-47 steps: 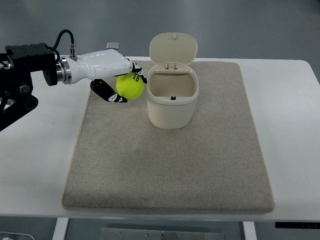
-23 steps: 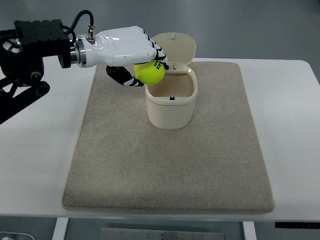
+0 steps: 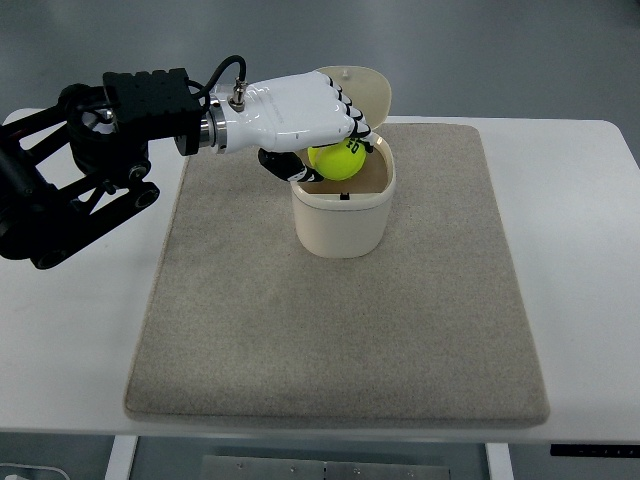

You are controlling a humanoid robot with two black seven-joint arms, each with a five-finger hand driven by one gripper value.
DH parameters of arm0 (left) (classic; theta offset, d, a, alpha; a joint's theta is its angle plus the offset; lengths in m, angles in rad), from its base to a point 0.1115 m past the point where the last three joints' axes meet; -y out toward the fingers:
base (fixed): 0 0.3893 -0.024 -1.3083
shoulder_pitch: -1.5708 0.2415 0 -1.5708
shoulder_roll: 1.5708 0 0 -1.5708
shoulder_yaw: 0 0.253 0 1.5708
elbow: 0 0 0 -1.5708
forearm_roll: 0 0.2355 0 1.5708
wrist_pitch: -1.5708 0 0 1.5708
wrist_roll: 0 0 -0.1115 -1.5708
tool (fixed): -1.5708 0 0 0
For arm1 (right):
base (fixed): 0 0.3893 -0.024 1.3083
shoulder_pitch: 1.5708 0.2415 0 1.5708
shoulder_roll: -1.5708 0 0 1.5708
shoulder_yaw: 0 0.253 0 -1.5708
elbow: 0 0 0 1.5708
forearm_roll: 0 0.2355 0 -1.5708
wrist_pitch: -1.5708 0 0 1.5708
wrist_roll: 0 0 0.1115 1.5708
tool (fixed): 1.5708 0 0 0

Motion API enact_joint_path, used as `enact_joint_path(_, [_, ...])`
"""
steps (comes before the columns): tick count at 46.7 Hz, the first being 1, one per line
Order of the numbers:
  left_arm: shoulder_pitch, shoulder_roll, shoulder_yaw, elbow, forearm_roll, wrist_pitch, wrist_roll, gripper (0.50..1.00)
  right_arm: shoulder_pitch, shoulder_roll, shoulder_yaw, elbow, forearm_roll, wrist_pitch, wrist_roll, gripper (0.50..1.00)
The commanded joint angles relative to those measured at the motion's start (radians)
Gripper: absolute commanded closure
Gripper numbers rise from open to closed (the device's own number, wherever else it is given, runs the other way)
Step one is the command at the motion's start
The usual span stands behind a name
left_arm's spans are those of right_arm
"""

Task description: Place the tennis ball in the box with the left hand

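While a grey floor is showing beyond it, the white bench (image 3: 580,250) is carrying a large grey mat (image 3: 340,330), its front edge fully inside the frame. Near the mat's far edge, the cream box (image 3: 342,215) is standing upright with its lid (image 3: 362,88) tipped back, partly hidden behind the hand. Reaching in from the left, the left hand (image 3: 290,118) is hovering palm-down over the box opening, its fingers (image 3: 352,112) curling around the tennis ball (image 3: 337,160), which is sitting just above the rim.
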Motion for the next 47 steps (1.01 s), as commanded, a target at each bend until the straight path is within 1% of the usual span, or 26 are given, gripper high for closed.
enact_joint_path(1, [0.005,0.000,0.000,-0.001,-0.004,0.001,0.000,0.615,0.000,0.000,0.000,0.000,0.000,0.001,0.000,0.562])
enact_joint_path(4, [0.007,0.000,0.000,-0.001,-0.005,0.001,0.000,0.604,0.000,0.000,0.000,0.000,0.000,-0.001,0.000,0.562])
enact_joint_path(6, [0.013,0.000,0.000,-0.003,-0.007,0.001,0.000,0.549,0.000,0.000,0.000,0.000,0.000,0.001,0.000,0.562])
enact_joint_path(7, [0.018,-0.002,0.000,-0.004,-0.007,0.001,0.000,0.538,0.000,0.000,0.000,0.000,0.000,0.001,0.000,0.562])
enact_joint_path(16, [0.035,0.015,-0.002,-0.035,-0.033,0.001,-0.003,0.534,0.000,0.000,0.000,0.000,0.000,0.001,0.000,0.562])
enact_joint_path(18, [0.036,0.038,-0.002,-0.053,-0.068,0.001,-0.005,0.510,0.000,0.000,0.000,0.000,0.000,0.001,0.000,0.562])
enact_joint_path(19, [0.036,0.054,-0.002,-0.062,-0.089,-0.001,-0.005,0.508,0.000,0.000,0.000,0.000,0.000,-0.001,0.000,0.562])
enact_joint_path(24, [0.035,0.109,-0.002,-0.101,-0.236,-0.008,-0.006,0.506,0.000,0.000,0.000,0.000,0.000,-0.001,0.000,0.562])
enact_joint_path(34, [0.035,0.219,-0.003,-0.102,-0.537,-0.011,-0.008,0.504,0.000,0.000,0.000,0.000,0.000,0.001,0.000,0.562])
enact_joint_path(42, [0.064,0.273,-0.005,-0.075,-0.911,-0.015,-0.008,0.501,0.000,0.000,0.000,0.000,0.000,0.001,0.000,0.562])
enact_joint_path(47, [0.067,0.284,-0.003,-0.027,-1.163,-0.024,-0.006,0.504,0.000,0.000,0.000,0.000,0.000,0.001,0.000,0.562])
